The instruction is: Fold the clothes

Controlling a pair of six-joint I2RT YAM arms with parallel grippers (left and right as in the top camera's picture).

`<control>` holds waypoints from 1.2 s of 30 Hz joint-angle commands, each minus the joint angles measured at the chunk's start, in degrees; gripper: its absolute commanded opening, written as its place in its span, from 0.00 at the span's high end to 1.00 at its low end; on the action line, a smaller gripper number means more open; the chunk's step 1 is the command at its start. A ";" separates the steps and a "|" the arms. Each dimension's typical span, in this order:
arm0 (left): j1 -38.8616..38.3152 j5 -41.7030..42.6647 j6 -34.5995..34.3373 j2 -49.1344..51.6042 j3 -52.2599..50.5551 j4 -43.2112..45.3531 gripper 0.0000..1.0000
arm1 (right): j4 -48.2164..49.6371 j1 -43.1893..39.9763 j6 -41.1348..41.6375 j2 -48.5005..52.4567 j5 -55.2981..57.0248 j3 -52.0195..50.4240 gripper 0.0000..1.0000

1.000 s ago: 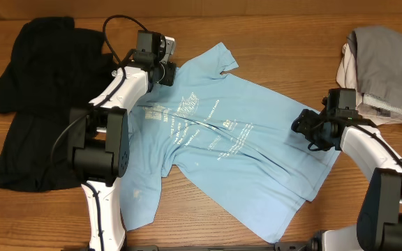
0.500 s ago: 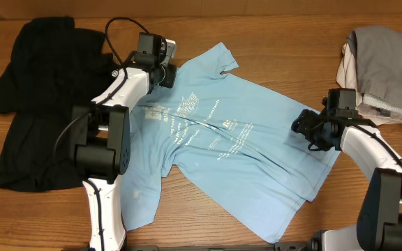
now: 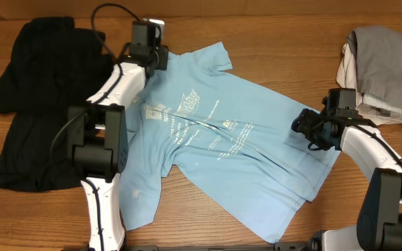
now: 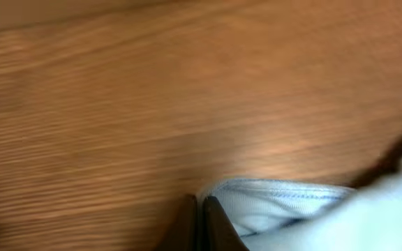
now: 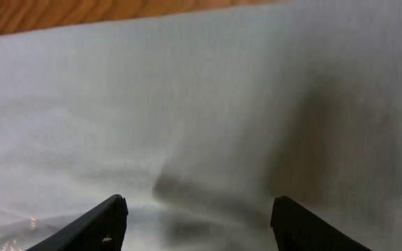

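The shirt (image 3: 243,150) lies spread diagonally across the middle of the table (image 3: 278,42), and its far-left corner now reaches further toward the table's back edge than a second ago. It has been drawn there by the left gripper (image 3: 153,61), which has moved back and left. Its fingers (image 4: 187,226) have gone from part open to pressed together, apparently pinching the stitched hem (image 4: 278,192) beside them, so a first fold or straightening pull looks ready. The right gripper (image 3: 311,134) has not moved: it is part open over the shirt's right edge, holding nothing. The shirt is light blue, print side up, with long creases through the body and white text (image 3: 201,125) in rows.
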 commanded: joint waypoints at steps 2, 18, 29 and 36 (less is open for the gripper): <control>4.37 -2.45 -3.98 0.26 1.70 -0.04 0.96 | 2.38 -0.09 0.04 0.22 -0.24 1.22 0.29; 10.95 -1.84 -6.14 0.26 1.70 -2.43 0.96 | 10.80 -0.11 -3.74 9.46 1.29 4.02 0.29; 11.63 -2.40 -6.19 0.26 1.68 -4.22 0.96 | 11.85 -0.13 -5.42 15.54 3.96 12.15 0.29; 12.00 -2.40 -6.16 0.26 1.68 -6.67 0.96 | 11.96 -0.13 -5.55 23.15 3.76 14.32 0.30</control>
